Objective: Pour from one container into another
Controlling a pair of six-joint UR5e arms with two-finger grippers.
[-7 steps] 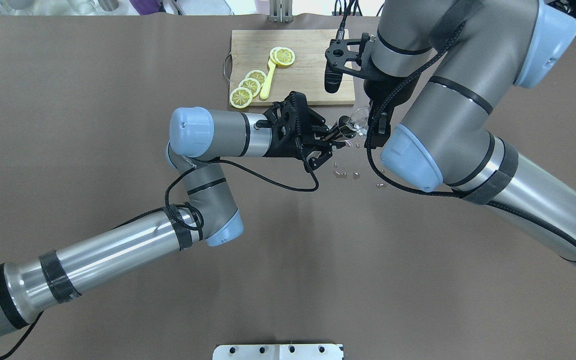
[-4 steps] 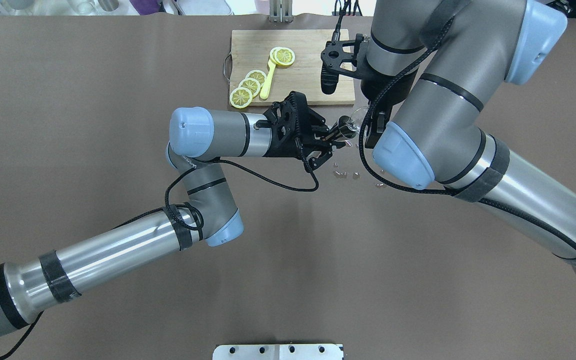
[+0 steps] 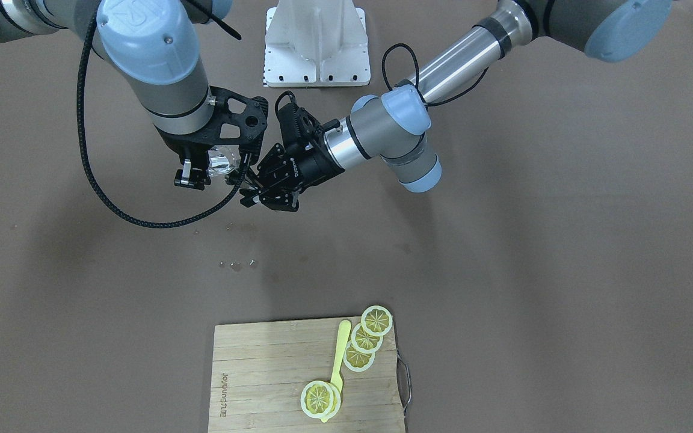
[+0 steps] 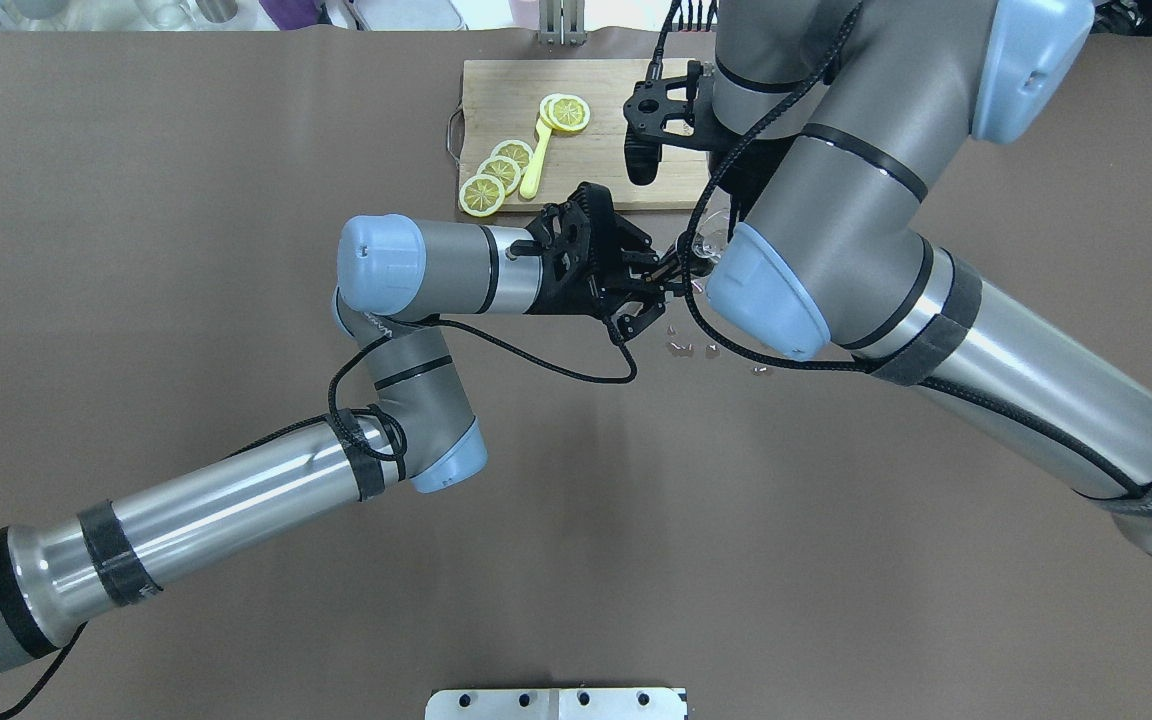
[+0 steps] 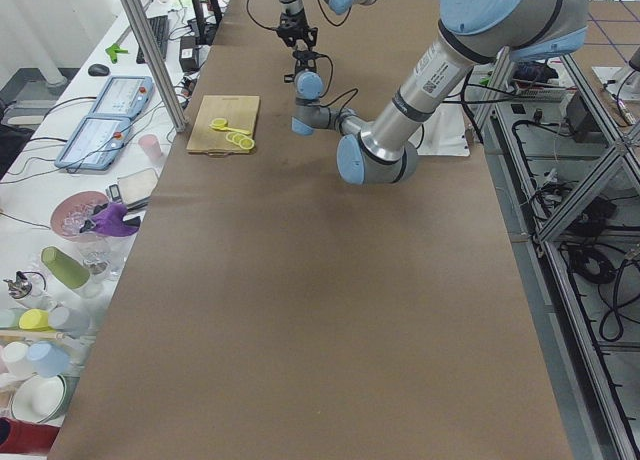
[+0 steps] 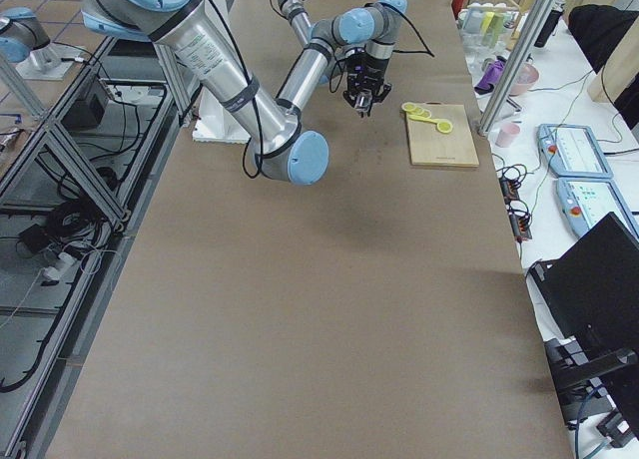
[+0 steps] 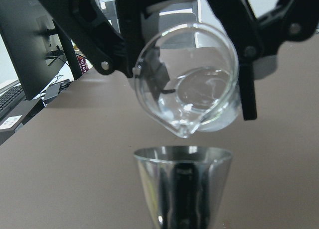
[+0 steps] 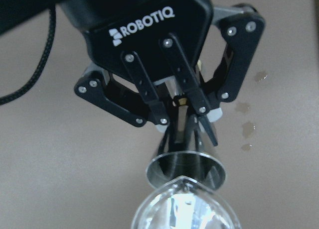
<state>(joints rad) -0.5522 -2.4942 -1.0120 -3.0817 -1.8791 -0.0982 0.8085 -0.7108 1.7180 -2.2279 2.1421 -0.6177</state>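
Note:
A clear glass beaker is tipped on its side, spout down, right above the rim of a steel jigger. My right gripper is shut on the beaker, and its black fingers flank the glass. My left gripper is shut on the jigger at its narrow waist and holds it upright above the table. In the overhead view the beaker peeks out beside the left gripper, while the right arm hides the right gripper.
Small spilled drops lie on the brown table below the two grippers. A wooden cutting board at the far side carries lemon slices and a yellow spoon. Both arms crowd the table's middle.
The right arm has swung leftward in the overhead view, covering more of the beaker. The left arm and jigger have stayed put.

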